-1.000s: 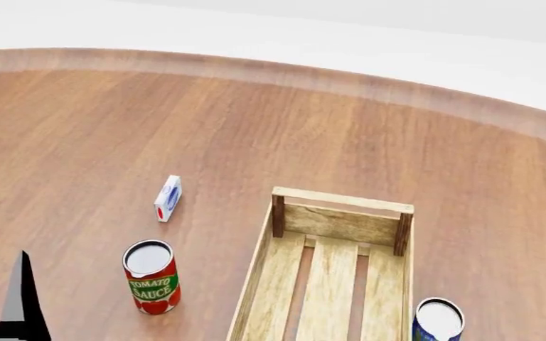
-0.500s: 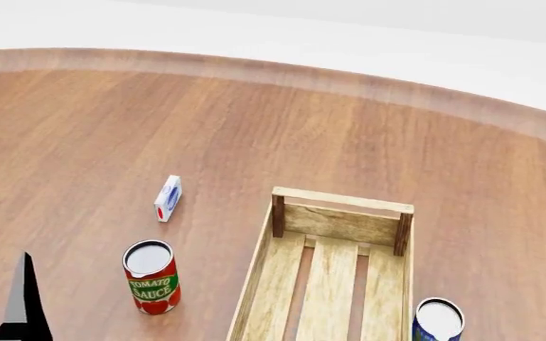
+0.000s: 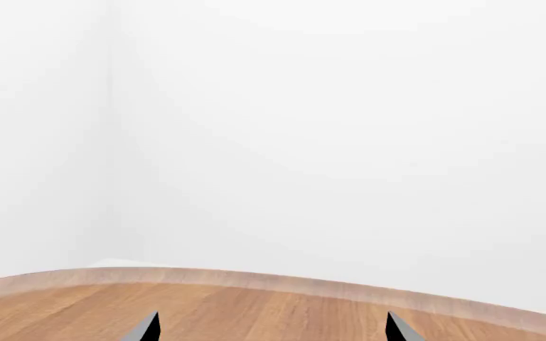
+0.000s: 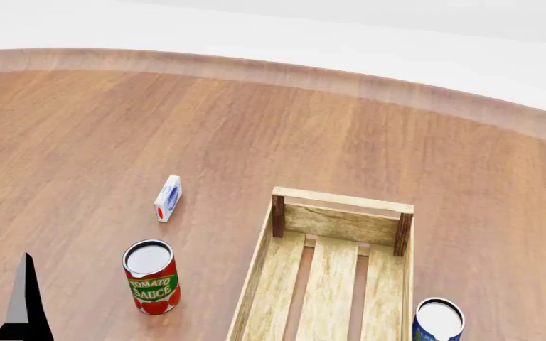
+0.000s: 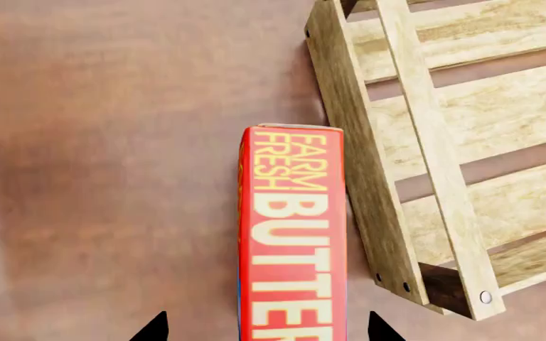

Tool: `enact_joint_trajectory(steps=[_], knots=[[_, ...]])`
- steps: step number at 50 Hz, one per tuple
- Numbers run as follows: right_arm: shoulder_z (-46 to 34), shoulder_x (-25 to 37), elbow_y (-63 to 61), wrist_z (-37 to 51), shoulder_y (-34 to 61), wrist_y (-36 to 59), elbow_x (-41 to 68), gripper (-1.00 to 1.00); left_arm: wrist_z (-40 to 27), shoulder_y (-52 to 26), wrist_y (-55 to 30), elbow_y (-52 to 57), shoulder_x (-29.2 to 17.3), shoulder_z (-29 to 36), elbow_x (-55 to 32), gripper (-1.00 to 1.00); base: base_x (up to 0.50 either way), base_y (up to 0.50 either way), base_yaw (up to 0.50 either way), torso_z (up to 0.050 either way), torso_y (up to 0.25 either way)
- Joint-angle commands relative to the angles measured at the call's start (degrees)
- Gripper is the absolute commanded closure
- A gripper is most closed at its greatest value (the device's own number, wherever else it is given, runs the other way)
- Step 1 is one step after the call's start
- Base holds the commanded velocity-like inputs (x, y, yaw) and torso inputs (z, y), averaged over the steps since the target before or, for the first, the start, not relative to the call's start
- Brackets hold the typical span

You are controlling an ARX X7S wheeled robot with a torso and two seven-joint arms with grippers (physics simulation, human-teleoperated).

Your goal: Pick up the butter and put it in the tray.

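In the right wrist view, the two dark fingertips of the right gripper point(image 5: 265, 332) are seen spread apart on either side of the red rectangular butter carton point(image 5: 292, 234) with yellow and white "FARM FRESH BUTTER" lettering. Whether the tips press on the carton cannot be told. The carton is seen just beside the outer side wall of the long pale wooden tray point(image 5: 368, 177) with slatted bottom, outside it, above the brown wooden table point(image 5: 111, 177); contact with the table cannot be judged.

In the head view, a dark fingertip of the left gripper point(image 4: 22, 302) is seen at 8 o'clock, at the picture's lower edge. A red tomato sauce can point(image 4: 151, 277) with a green band is stood upright at 7 o'clock, near the tray's long side. A blue can point(image 4: 438, 321) is cut by the frame at 5 o'clock, just beside the tray's other side. A small white box point(image 4: 168, 198) with red and blue marks is set farther off, at 9 o'clock.

In the left wrist view, the left gripper's two tips are seen wide apart with nothing between them, over the table's far curved edge and a white wall point(image 3: 349, 142).
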Motion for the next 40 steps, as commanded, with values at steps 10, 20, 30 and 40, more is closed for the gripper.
enact_joint_trajectory(steps=[10,20,30,40], knots=[[-3.2,-1.4,3.6,-0.7,-3.5,-4.2,-5.8,-1.0,-0.3,-0.1,0.3,-0.3,-0.3,0.2,-0.1,-1.0,0.0,0.0,0.0,0.0,0.0],[-4.0,-0.3,6.0,-0.7,-6.3,-8.3,-7.5,-1.0,-0.4,-0.1,0.1,-0.2,-0.5,0.3,-0.3,-1.0,0.0,0.0,0.0,0.0,0.0],[-3.5,1.6,5.8,0.5,-7.2,-9.6,-6.4,-1.0,-0.6,-0.1,0.2,-0.2,-0.5,0.6,-0.2,-1.0,0.0,0.0,0.0,0.0,0.0],[-3.9,1.4,6.5,0.6,-7.8,-10.2,-7.0,-1.0,-0.7,-0.3,0.2,-0.3,-0.7,0.7,-0.3,-1.0,0.0,0.0,0.0,0.0,0.0]])
